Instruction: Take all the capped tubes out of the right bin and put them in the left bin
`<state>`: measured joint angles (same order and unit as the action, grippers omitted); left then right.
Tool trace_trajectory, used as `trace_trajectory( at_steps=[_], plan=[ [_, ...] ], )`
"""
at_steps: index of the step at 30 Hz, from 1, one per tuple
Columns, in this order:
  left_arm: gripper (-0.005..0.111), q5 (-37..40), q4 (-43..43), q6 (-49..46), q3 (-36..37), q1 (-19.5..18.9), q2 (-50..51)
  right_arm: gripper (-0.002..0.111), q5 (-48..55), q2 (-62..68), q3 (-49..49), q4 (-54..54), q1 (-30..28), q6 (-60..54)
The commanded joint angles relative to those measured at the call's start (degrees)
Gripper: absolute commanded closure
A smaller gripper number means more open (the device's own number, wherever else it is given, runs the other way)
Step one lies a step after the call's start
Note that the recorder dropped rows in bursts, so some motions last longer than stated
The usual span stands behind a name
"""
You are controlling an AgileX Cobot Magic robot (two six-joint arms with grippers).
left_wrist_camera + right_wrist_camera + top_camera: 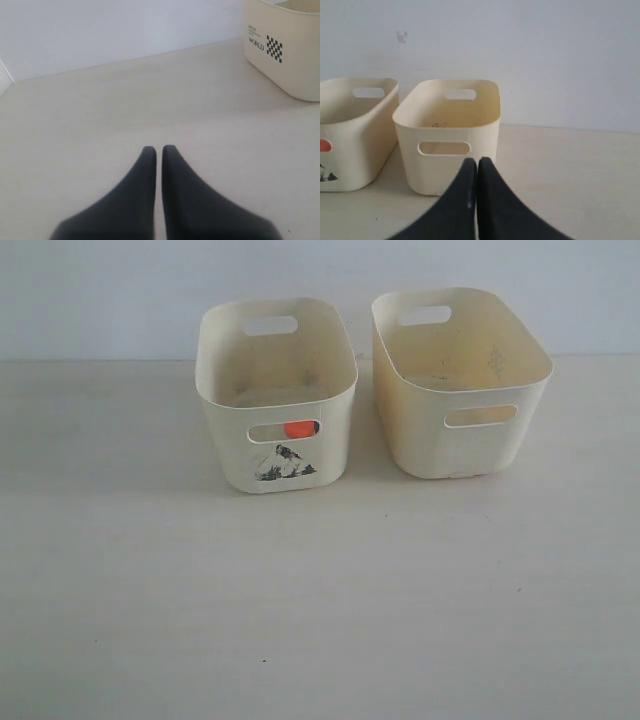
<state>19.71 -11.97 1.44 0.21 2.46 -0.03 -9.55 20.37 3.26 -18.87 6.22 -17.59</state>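
The left bin, pale with a dark mark on its front, stands beside the yellower right bin. An orange cap of a capped tube shows through the left bin's front slot; its tube is hidden. The part of the right bin's inside that I see holds no tube. In the right wrist view my right gripper is shut and empty, well back from the right bin, with the left bin and the orange cap beside it. My left gripper is shut and empty over bare table.
A cream tub with a "WORLD" print and a checker mark stands in the left wrist view; which bin it is I cannot tell. A pale wall rises behind the bins. The light tabletop stretches in front of them.
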Motion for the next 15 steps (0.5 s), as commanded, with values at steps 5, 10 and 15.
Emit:
trace_trajectory(
  at_steps=[5, 10, 15],
  plan=[
    [0.102, -0.23, 0.18, 0.54, -0.21, 0.08, 0.03, 0.108, 7.74, -11.62, -3.26, -1.20, -7.05, 0.12],
    [0.102, -0.23, 0.18, 0.54, -0.21, 0.08, 0.03, 0.108, 14.38, -16.80, -3.26, -1.20, -7.96, -1.25],
    [0.102, -0.23, 0.18, 0.54, -0.21, 0.08, 0.03, 0.108, 23.25, -19.46, -3.26, -0.13, -7.96, -1.38]
  ],
)
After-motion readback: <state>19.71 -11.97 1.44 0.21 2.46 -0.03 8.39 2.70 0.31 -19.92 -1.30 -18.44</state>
